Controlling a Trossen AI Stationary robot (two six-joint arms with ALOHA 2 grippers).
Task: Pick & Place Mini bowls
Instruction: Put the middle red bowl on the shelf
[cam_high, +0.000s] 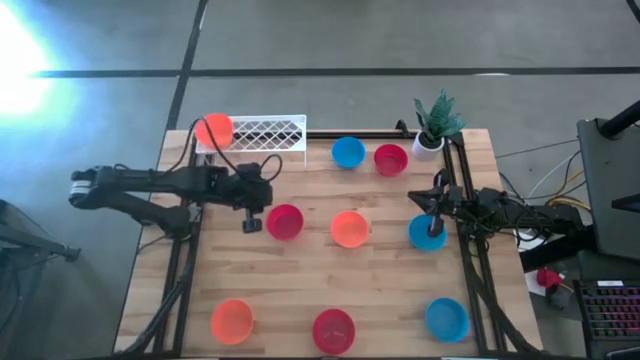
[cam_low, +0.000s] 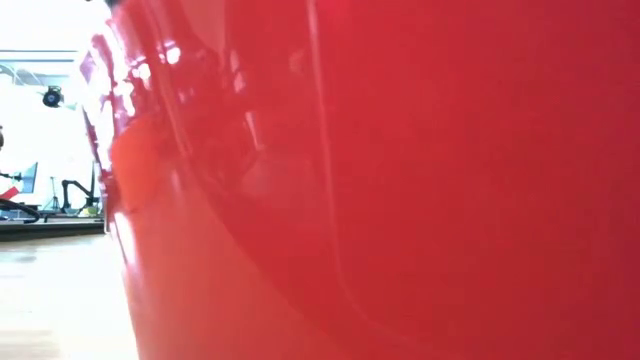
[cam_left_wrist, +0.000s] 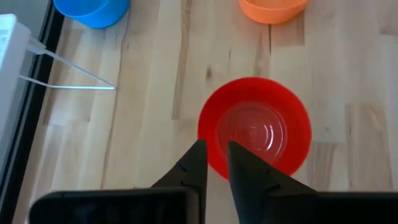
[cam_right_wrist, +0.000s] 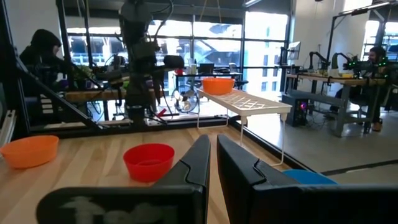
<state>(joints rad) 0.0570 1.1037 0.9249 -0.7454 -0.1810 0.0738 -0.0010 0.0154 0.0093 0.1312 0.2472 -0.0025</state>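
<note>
Red bowl (cam_low: 400, 180) is jammed right up against the low camera and fills nearly that whole view, with just a sliver of wooden table (cam_low: 50, 300) beside it.

From above I count 9 bowls. 1 orange bowl (cam_high: 213, 129) sits on top of the white rack (cam_high: 262, 132) at the back left. On the table behind the middle are a blue (cam_high: 348, 152) and a red (cam_high: 390, 159) side by side, near the plant (cam_high: 436, 122) in the back right corner. The middle row has a red (cam_high: 285, 222), an orange (cam_high: 349, 229) and a blue (cam_high: 427, 233). Along the front edge it goes orange (cam_high: 232, 320), red (cam_high: 333, 330), blue (cam_high: 447, 319).

Left gripper (cam_left_wrist: 216, 148) is up above that middle red bowl, which stands upright on the wood. It's not pinching the rim or sitting against it.

Right gripper (cam_right_wrist: 213, 140) hangs over the middle blue bowl on the right side, pointing across the table, and is pinched nearly together on nothing. Its wrist view shows the back blue bowl ahead to the right.
</note>
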